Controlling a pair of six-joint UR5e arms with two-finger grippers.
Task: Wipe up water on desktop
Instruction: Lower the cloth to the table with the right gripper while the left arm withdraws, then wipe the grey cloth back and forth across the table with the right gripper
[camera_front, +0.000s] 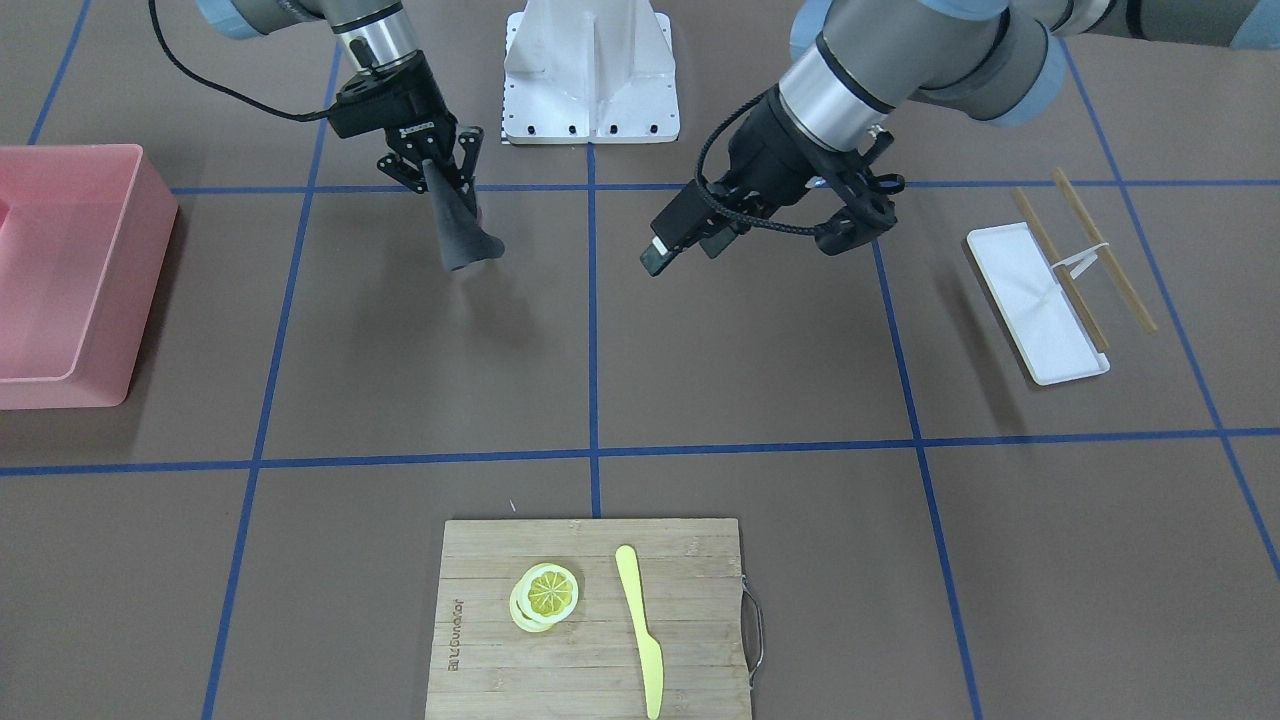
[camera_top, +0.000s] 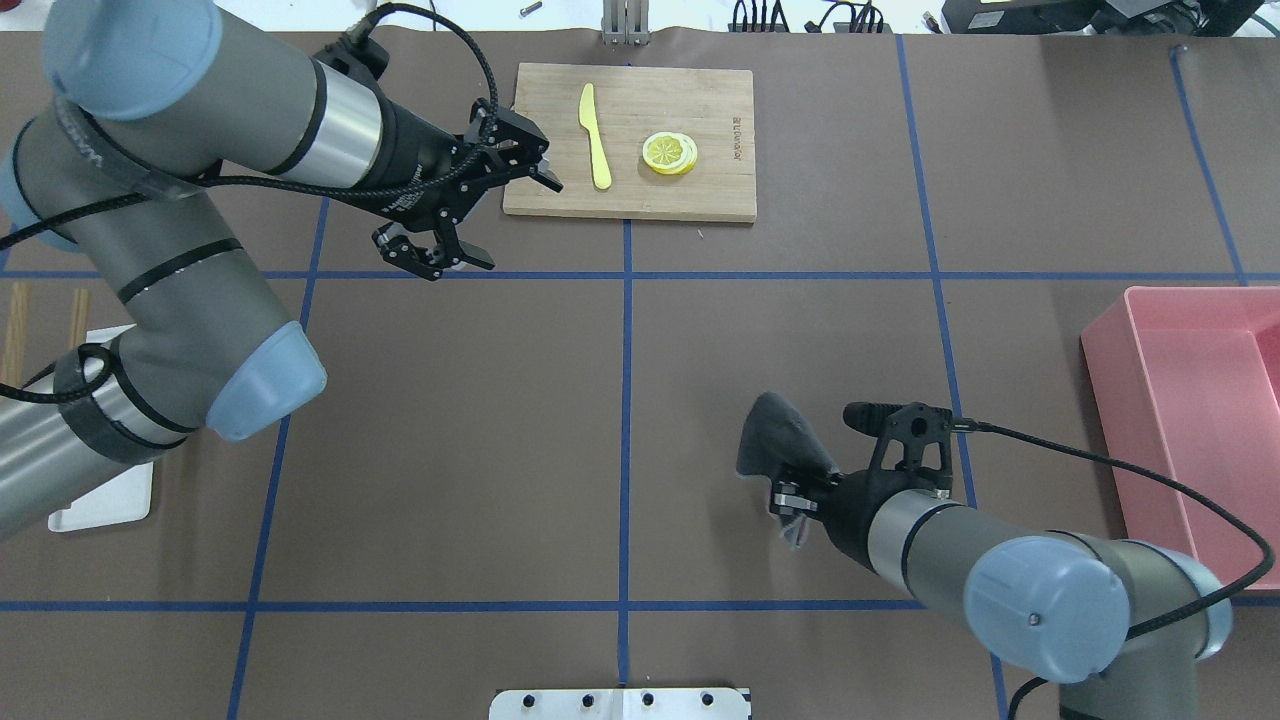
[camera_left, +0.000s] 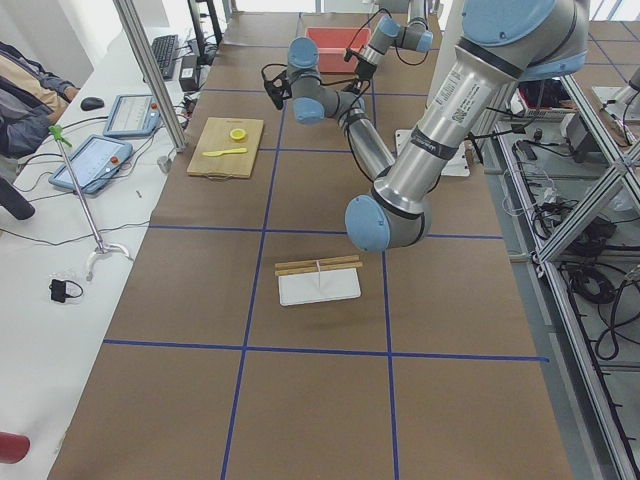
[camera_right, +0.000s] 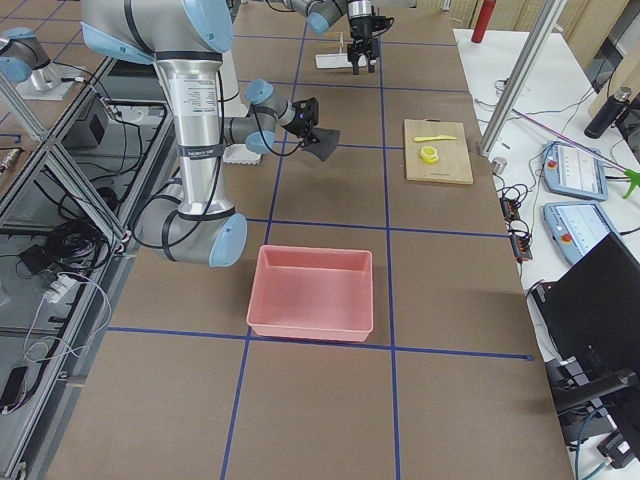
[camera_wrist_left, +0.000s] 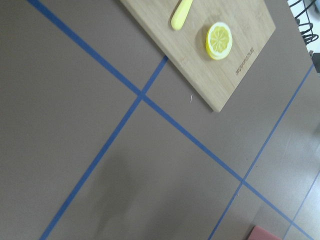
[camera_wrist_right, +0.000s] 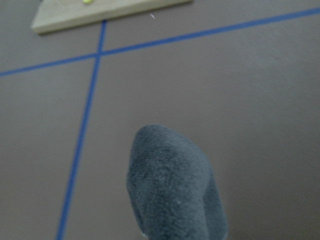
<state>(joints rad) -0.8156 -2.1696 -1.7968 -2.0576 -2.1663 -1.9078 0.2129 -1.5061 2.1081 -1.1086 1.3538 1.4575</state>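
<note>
Grey cloth (camera_front: 460, 235), bamboo board (camera_front: 690, 600), pink bin (camera_front: 65, 392)

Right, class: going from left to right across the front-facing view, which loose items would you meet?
pink bin → grey cloth → lemon slices → yellow knife → white tray

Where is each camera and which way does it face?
Front: across the desktop, facing the robot; both arms.
Overhead: behind the robot, looking down; both arms.
Left: desktop's left end; left arm near.
Right: right end; right arm near.
Left wrist: over the board; no gripper.
Right wrist: over the cloth.
Front and overhead share the board.
</note>
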